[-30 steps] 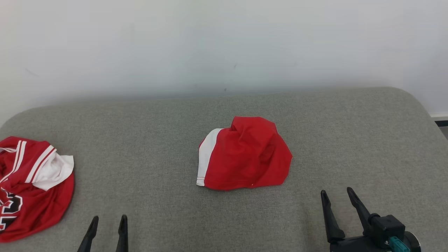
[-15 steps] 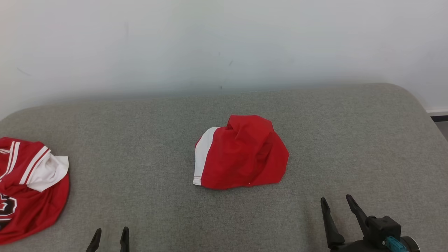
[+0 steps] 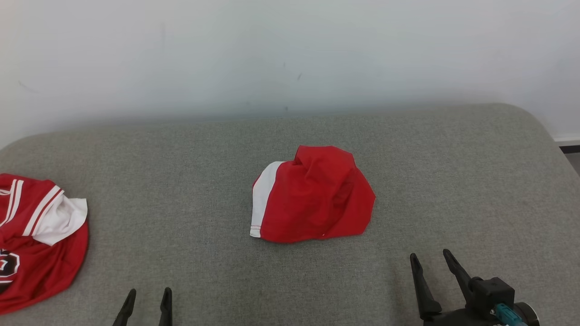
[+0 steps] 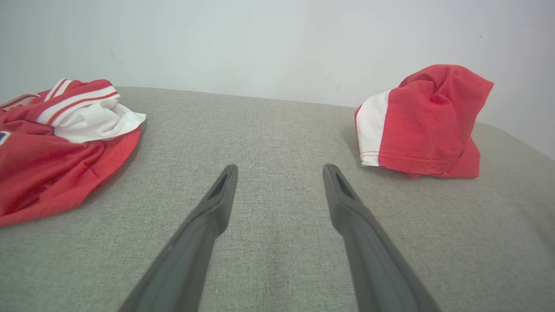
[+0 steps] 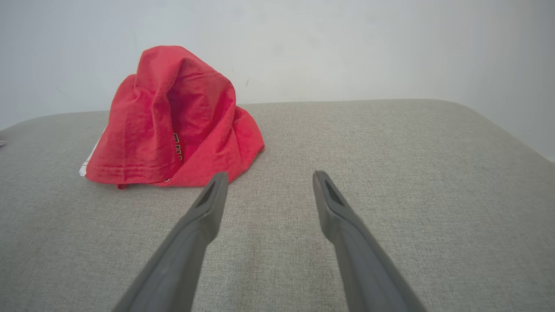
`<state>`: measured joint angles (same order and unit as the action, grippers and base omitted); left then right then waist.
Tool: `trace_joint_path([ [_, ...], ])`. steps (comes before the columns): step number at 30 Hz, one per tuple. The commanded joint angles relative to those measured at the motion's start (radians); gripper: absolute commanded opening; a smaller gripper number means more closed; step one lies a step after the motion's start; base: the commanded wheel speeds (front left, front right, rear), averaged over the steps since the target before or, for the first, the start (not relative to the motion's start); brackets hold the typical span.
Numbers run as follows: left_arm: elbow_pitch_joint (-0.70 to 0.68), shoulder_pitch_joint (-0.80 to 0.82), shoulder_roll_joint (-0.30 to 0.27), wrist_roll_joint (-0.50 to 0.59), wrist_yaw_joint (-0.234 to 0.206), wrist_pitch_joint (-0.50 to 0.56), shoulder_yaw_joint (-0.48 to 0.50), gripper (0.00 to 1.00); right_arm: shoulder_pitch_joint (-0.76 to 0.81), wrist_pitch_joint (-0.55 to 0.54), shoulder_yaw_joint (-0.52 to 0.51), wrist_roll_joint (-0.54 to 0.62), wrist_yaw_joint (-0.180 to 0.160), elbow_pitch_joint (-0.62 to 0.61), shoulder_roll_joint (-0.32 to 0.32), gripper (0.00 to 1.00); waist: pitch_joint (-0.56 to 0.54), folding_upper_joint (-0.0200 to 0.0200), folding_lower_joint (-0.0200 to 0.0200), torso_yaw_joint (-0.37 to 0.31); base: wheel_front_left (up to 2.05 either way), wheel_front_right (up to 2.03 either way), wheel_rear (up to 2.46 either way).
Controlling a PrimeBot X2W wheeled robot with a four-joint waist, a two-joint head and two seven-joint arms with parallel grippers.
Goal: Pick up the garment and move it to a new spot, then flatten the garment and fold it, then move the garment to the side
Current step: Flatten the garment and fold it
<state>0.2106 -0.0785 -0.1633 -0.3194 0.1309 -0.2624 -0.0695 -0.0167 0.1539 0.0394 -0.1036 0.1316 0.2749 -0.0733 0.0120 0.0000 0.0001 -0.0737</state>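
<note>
Markings (image 5: 175, 148) inside the garment (image 5: 173, 117) show from the right wrist; left hand (image 3: 149, 291), right hand (image 3: 429, 253) spread empty.

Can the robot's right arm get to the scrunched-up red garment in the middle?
Probably yes. The right gripper is open, and just bare grey cushion lies between it and the red garment. Nothing seems to block the way.

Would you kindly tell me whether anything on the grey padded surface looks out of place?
The red cloth garment with a white side panel sits crumpled in a peaked heap at the centre, and a red-and-white striped jersey lies bunched near the left edge. Nothing looks torn or spilled.
</note>
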Motion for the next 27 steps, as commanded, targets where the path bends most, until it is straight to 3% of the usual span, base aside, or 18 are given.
trace_joint_path([
  [1,-0.004,0.014,0.002,-0.015,-0.001,-0.003,-0.007,1.0,0.0,-0.002,0.003,-0.001,-0.002,-0.003,0.002,1.0,0.0,0.0,-0.0001,-0.001,0.0,0.0,0.0],
  [14,0.015,0.051,-0.009,-0.053,-0.001,-0.003,-0.049,1.0,-0.026,-0.005,0.029,-0.008,-0.002,-0.009,-0.006,1.0,0.024,0.0,-0.0001,-0.048,0.0,0.0,0.0],
  [27,0.255,0.357,-0.077,-0.18,-0.005,0.127,-0.157,1.0,-0.071,0.002,0.073,-0.021,-0.002,-0.013,-0.003,1.0,0.134,0.0,-0.0001,-0.246,0.0,0.0,0.0],
])
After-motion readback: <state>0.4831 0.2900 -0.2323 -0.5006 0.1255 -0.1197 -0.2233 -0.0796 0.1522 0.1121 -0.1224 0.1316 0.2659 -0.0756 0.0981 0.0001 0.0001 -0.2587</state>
